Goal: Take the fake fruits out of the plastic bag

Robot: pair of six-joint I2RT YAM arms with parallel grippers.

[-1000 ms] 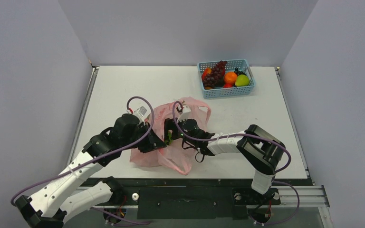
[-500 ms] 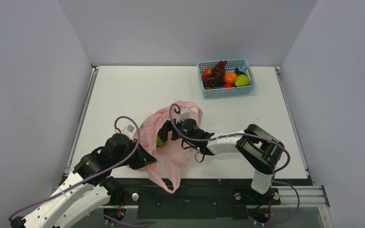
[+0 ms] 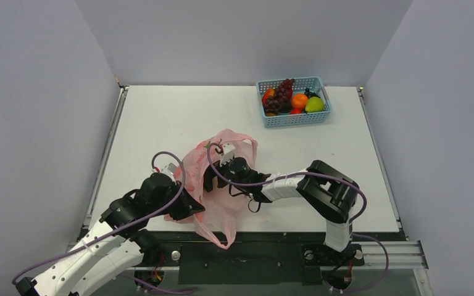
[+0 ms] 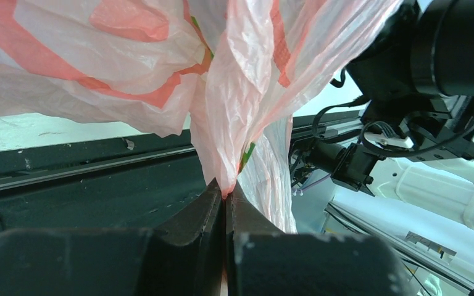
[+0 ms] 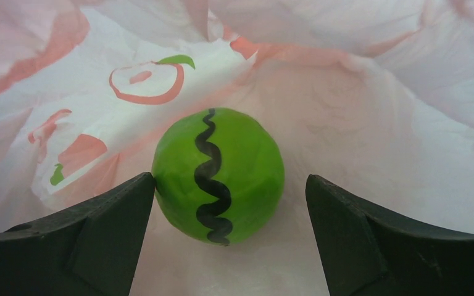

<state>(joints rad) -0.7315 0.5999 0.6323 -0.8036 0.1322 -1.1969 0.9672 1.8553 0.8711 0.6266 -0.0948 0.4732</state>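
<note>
The pink plastic bag (image 3: 222,185) lies crumpled near the table's front edge, with one loop hanging over the edge. My left gripper (image 3: 195,209) is shut on a fold of the bag (image 4: 247,92), pinched at the fingertips (image 4: 213,197). My right gripper (image 3: 209,179) is inside the bag, open. In the right wrist view a round green fruit (image 5: 218,174) with a black wavy stripe lies on the bag's inner film (image 5: 358,111) between the open jaws of my right gripper (image 5: 229,180), touching the left finger. The top view hides this fruit.
A light blue mesh basket (image 3: 321,83) stands at the back right, holding a dark red grape bunch (image 3: 281,95), an orange fruit (image 3: 299,100), a yellow-green pear (image 3: 314,105) and others. The table's front rail (image 4: 68,166) runs just below the bag.
My left gripper has pulled the bag back toward the near edge, so a loop now hangs over it. My right gripper has moved down, deeper into the bag.
</note>
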